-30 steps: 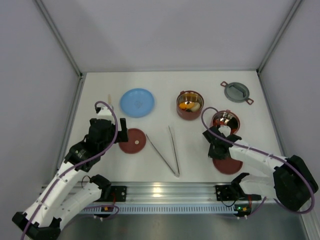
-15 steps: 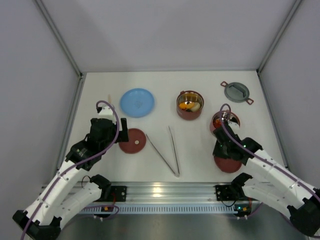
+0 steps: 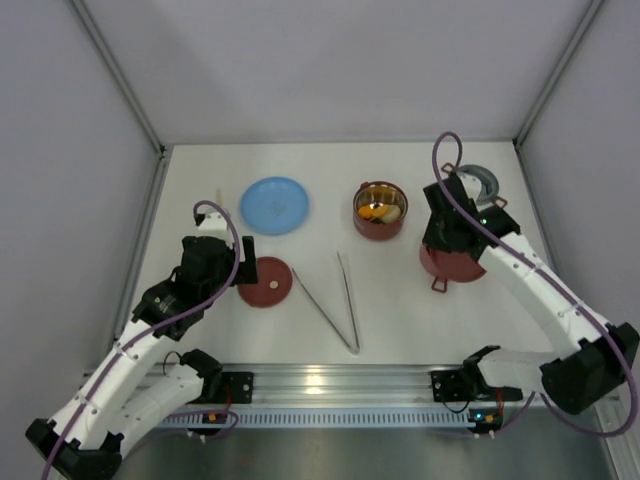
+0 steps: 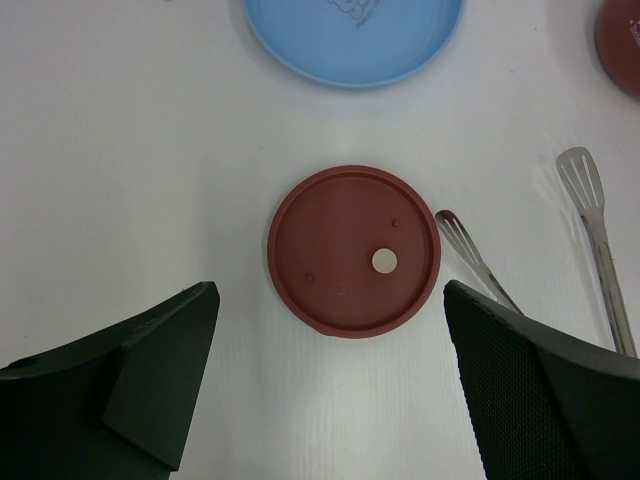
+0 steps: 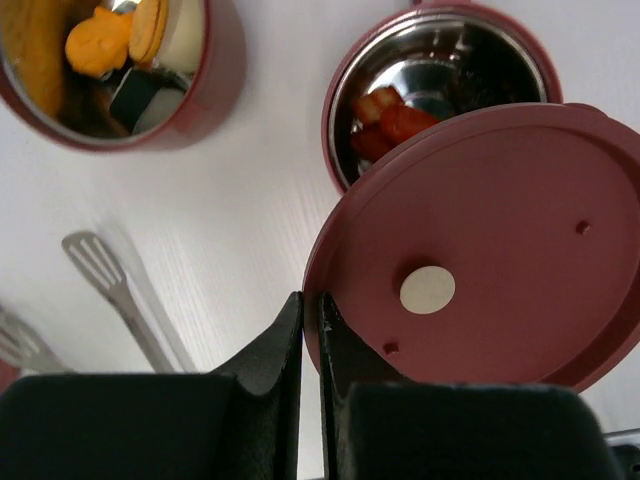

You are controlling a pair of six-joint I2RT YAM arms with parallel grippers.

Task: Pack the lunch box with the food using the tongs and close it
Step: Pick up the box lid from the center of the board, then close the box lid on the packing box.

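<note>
1. Bowl (image 5: pixel 490 65), upper right of the right wrist view: partly uncovered, reddish pieces (image 5: pixel 385 118) inside.
2. Lid (image 5: pixel 500 230): the right gripper (image 5: pixel 310 305), closed tight, pinches its rim. Centre it over the bowl, level it, then lower.
3. Left gripper (image 4: pixel 325 300): fully spread, empty.

Counts of tableware around the tongs (image 3: pixel 347 300).
One pair of tongs; to its right, two bowls (image 3: pixel 380 232), (image 5: pixel 480 60) and one grey cover (image 3: pixel 484 178); left, one blue plate (image 3: pixel 274 205); a disc lid (image 3: pixel 264 281) left and a disc lid (image 5: pixel 500 220) right, two in all.
</note>
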